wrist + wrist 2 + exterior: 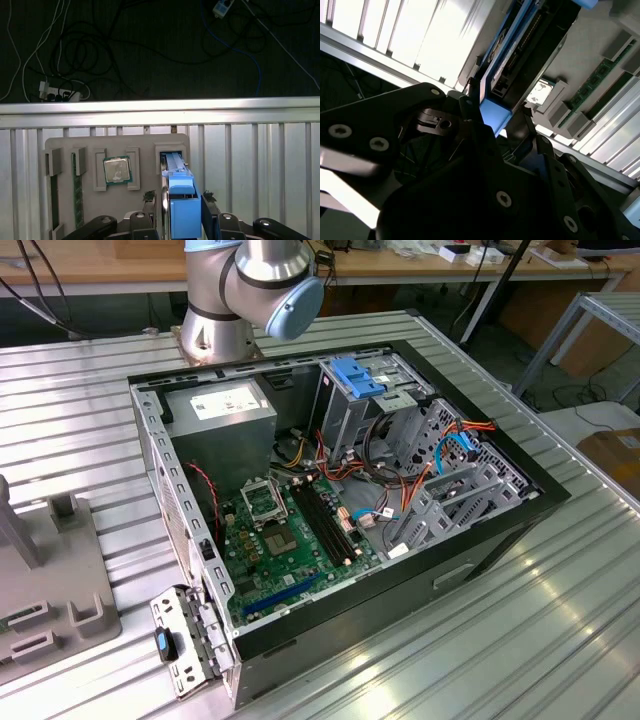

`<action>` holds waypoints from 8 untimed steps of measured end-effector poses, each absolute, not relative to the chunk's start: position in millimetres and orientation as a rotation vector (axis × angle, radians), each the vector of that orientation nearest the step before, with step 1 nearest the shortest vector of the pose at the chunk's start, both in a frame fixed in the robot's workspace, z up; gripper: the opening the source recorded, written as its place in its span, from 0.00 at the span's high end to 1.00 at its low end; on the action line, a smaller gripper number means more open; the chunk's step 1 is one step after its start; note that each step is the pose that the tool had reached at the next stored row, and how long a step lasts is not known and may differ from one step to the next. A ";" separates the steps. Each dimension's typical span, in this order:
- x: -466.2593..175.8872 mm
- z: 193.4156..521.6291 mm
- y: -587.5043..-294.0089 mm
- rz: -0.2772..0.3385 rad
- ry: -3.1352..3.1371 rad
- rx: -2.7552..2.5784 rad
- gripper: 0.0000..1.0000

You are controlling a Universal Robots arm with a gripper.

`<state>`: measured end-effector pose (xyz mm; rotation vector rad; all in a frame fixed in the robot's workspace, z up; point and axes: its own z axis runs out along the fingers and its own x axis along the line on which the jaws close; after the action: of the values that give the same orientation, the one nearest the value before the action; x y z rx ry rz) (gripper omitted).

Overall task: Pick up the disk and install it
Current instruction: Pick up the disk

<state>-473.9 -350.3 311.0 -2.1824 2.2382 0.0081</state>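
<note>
The disk [183, 212] stands on edge in a slot of a grey holder tray [115, 212], its blue carrier end facing the camera. My gripper [179, 197] straddles that end, one dark finger on each side, not yet shut on the disk. The second wrist view shows the same from below: the gripper's open fingers stand around the blue end, and the disk's dark body [530, 45] and blue rail run away toward the tray. In the exterior view the open computer case [400, 600] lies on the slatted metal table, with the arm's base [245, 290] behind it.
On the holder tray a processor chip [117, 170] and a memory stick [77, 195] sit in their own recesses. Inside the case are the motherboard [290, 540], a grey power supply box [220, 405] and a drive cage with a blue latch [358, 375]. Cables lie on the floor beyond the table edge [160, 107].
</note>
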 end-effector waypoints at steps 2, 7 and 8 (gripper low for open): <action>-474.0 311.0 -350.2 0.008 2.238 -2.182 0.52; -474.0 310.9 -350.2 0.008 2.238 -2.182 0.53; -474.0 311.0 -350.2 0.008 2.238 -2.182 0.60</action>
<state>-474.0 -350.2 311.0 -2.1825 2.2382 0.0081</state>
